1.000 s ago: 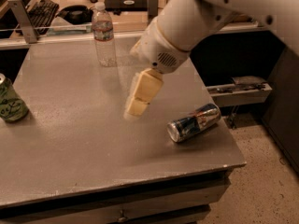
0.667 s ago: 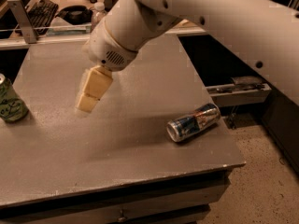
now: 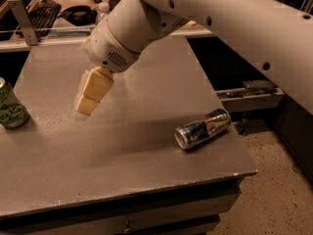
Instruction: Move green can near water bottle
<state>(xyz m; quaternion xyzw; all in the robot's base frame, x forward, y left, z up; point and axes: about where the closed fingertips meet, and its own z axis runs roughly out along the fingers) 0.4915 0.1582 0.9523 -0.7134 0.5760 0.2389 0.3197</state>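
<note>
One green can (image 3: 11, 106) waits at the bench's (image 3: 146, 170) left edge. The gripper (image 3: 88, 102) has swung left toward it, carrying nothing; whether it is spread or closed, I cannot tell.

The gripper (image 3: 88, 102) has swung left from the middle of the table (image 3: 146, 175) toward the green can (image 3: 11, 110). The arm (image 3: 210, 13) now hides the water bottle (image 3: 103, 7) except its cap.
</note>
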